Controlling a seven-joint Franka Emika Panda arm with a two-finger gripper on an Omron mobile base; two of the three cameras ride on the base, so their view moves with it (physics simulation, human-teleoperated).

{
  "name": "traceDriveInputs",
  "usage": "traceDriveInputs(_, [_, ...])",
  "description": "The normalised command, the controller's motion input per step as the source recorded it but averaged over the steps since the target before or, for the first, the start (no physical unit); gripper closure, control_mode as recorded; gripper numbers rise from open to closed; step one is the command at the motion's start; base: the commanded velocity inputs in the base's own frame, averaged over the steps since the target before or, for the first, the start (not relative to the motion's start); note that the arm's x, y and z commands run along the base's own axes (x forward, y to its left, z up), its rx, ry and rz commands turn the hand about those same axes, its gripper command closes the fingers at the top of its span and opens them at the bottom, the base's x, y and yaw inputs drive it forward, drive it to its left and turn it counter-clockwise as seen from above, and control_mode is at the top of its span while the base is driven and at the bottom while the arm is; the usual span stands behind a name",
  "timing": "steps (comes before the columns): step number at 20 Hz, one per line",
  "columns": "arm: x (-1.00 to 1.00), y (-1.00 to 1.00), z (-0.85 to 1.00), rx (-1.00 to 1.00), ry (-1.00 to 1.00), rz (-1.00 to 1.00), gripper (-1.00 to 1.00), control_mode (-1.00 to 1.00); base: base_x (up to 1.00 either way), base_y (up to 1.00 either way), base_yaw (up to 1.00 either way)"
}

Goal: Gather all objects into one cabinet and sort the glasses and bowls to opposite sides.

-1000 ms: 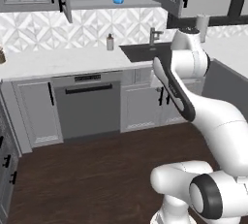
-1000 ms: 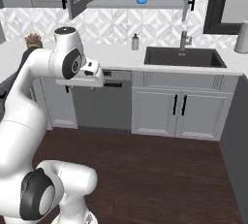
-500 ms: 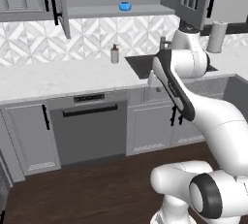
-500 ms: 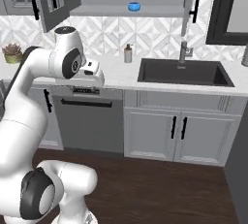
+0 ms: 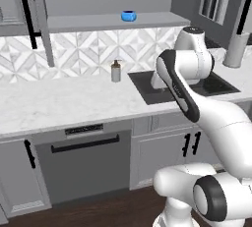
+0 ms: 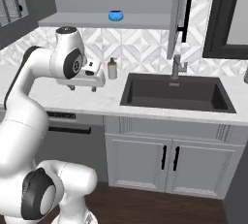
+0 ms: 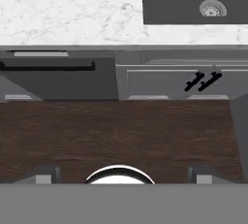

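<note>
The cabinet runs off the top edge in both base views, so its upper part can't be read. The small blue bowl on the shelf is too tiny to show its inside. In the left base view the arm covers much of the sink, and a grey cylinder at two o'clock is fully inside the frame. In the hand view the sink is clipped at twelve o'clock. The gripper shows its fingertips as small dark stubs.
</note>
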Motion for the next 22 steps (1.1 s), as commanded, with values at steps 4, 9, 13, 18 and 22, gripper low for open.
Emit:
traceDriveInputs(4, [0.00,0.00,0.00,0.00,0.00,0.00,-1.00,1.00,1.00,0.00,0.04])
traceDriveInputs(9, [0.00,0.00,0.00,0.00,0.00,0.00,-1.00,1.00,1.00,-0.03,0.03])
traceDriveInputs(13, [0.00,0.00,0.00,0.00,0.00,0.00,-1.00,1.00,1.00,-0.11,0.01])
traceDriveInputs(18, [0.00,0.00,0.00,0.00,0.00,0.00,-1.00,1.00,1.00,-0.15,0.00])
traceDriveInputs(22, [0.00,0.00,0.00,0.00,0.00,0.00,-1.00,1.00,1.00,-0.07,0.00])
